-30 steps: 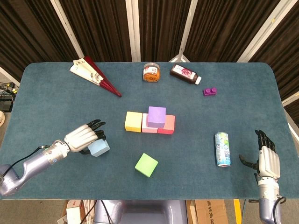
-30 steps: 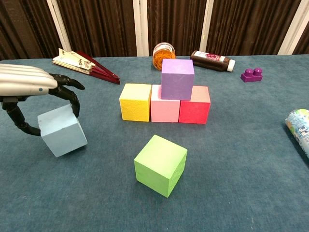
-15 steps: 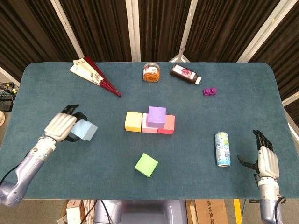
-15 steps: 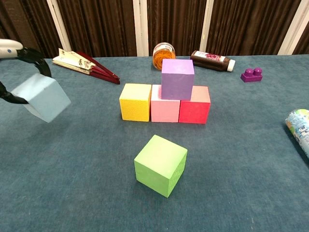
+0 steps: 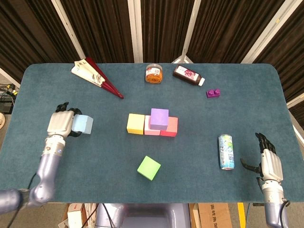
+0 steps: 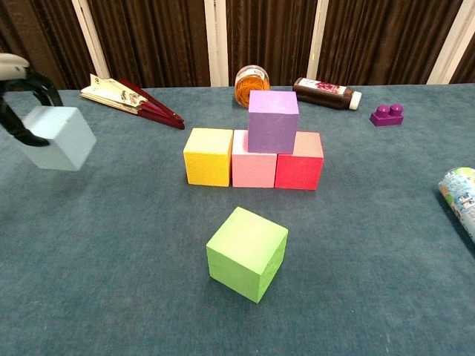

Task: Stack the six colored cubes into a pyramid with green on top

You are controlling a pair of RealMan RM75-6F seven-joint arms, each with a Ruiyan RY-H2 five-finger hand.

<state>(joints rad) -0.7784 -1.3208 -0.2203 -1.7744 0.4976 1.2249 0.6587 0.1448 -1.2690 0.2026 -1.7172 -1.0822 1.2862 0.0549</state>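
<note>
Six cubes are shown, one of each colour, all matte and foam-like with squared edges. The light blue cube is gripped in the left hand, whose dark fingers are curled around it; in the chest view it is seen raised off the table and slightly tilted. To the right of that hand, three cubes are set touching in a row: the yellow cube, nearest the hand, with a finely pebbled face, then the pink cube, then the red cube. One purple cube is stacked on the row, resting over the pink and red cubes. The green cube lies alone, nearer the robot than the row and well apart from both hands, turned at an angle to the row.

The right hand is held at the right near edge of the table with fingers spread and nothing in it. Just beside it, on its left, one printed drink can lies on its side, cylindrical and glossy.

Beyond the row, four further objects are seen: one folded paper fan with dark red ribs, one round jar with orange contents, one dark bottle with a white cap lying on its side, and one small purple studded brick. The table is covered in a teal, carpet-like cloth.
</note>
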